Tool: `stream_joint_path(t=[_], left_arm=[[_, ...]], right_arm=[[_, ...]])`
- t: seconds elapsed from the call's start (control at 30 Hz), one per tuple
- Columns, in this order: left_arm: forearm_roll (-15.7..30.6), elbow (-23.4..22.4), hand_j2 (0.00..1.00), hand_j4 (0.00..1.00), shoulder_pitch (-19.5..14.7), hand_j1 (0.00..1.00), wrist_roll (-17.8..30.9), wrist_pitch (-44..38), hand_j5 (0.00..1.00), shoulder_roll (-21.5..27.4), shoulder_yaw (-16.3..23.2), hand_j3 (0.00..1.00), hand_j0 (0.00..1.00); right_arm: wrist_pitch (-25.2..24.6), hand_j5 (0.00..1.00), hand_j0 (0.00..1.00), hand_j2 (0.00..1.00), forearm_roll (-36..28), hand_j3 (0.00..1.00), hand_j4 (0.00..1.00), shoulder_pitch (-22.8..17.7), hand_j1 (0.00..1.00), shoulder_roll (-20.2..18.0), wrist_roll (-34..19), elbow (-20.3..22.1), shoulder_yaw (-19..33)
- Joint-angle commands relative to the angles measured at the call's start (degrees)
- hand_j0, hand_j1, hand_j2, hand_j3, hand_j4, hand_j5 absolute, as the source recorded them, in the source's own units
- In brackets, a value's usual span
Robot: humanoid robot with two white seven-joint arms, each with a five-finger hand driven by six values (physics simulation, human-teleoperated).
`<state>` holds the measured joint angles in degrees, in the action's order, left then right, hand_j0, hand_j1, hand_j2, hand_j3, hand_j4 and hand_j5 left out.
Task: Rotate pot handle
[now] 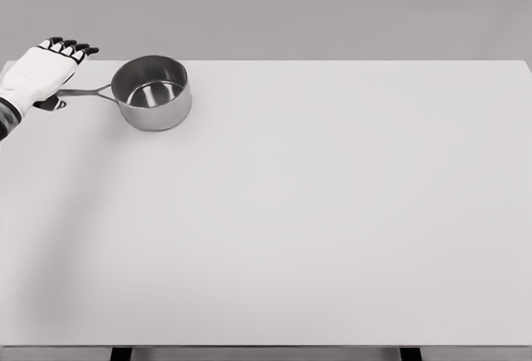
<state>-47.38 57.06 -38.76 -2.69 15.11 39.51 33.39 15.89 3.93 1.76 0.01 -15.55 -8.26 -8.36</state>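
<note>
A robot's left hand [40,71], white with black fingertips, hovers at the far left of a plain white table [332,211]. The hand is seen from the back, palm down, its fingers [68,45] extended and lying close together side by side, holding nothing. Whether the palm touches anything beneath it cannot be told from this view.

Just to the right of the hand sits a small stainless steel saucepan [152,91], upright and empty, its shiny interior catching the light. Its long thin handle [83,92] runs from the pan's wall leftward toward the hand, and the handle's outer end disappears beneath the hand's palm. A small dark shape just below the palm is the hand's thumb. No right hand is in view.

The task is to rotate the pot by its handle, and the grasp does not appear to be made yet. The risks, as a judgement: the handle is thin and smooth, so fingers closing from above could slip off it or press it down and tip the light pan. The pan also sits near the table's far edge, so a swing outward could push it off.
</note>
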Motion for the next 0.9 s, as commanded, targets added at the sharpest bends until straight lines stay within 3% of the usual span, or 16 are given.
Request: stream_joint_path(t=[0.0, 0.87], left_arm=[[0.01, -0.02, 1.0, 1.0, 0.0, 1.0, -0.04, 0.01, 1.0, 0.04, -0.08, 1.0, 1.0], [-1.66, -0.54, 1.0, 1.0, -2.02, 1.0, -0.04, 0.01, 1.0, -0.05, -0.08, 1.0, 1.0]], right_arm=[[0.02, 1.0, 1.0, 1.0, 0.02, 1.0, 1.0, 0.0, 1.0, -0.01, -0.01, 0.0, 0.01], [0.02, 1.0, 1.0, 1.0, 0.02, 1.0, 1.0, 0.0, 1.0, -0.01, -0.01, 0.0, 0.01]])
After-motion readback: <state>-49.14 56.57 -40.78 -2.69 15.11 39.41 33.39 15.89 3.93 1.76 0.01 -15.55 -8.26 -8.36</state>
